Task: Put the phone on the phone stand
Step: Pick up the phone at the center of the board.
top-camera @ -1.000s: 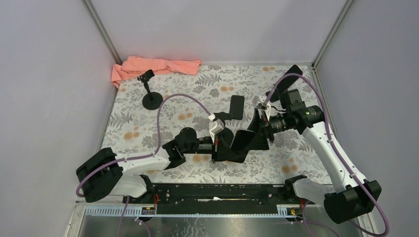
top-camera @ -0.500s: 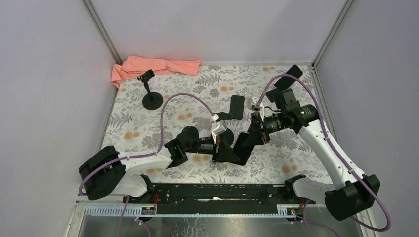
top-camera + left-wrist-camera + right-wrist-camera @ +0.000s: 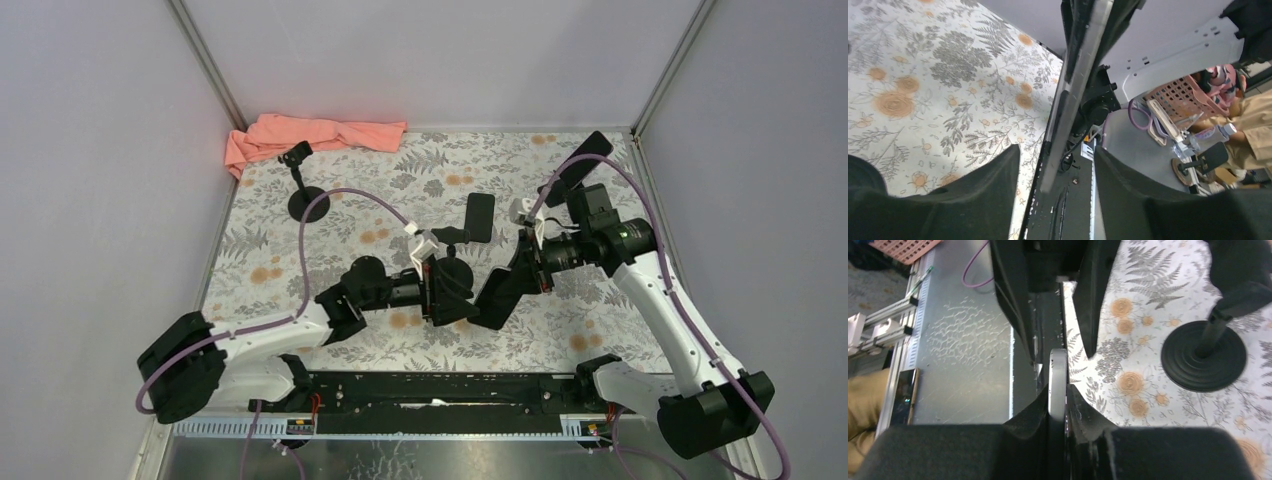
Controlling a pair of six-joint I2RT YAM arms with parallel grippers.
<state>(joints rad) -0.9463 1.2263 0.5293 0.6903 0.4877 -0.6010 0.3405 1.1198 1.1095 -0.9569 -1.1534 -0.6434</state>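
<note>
**Phone gripped mid-table, stand close by**

The right gripper [image 3: 528,268] pinched the phone [image 3: 497,291] edge-on between its fingers [image 3: 1085,420], mid-table. The left gripper [image 3: 447,292] held its fingers [image 3: 980,197] spread either side of the phone's edge. The phone stand [image 3: 304,193] stood just behind the left gripper.

Left wrist view: phone [image 3: 1075,85] edge-on, top cut off at upper frame edge, screen not visible. Right wrist view: phone's lower end buried in right gripper [image 3: 1058,401]; stand [image 3: 1204,357] head cut off upper right.
</note>
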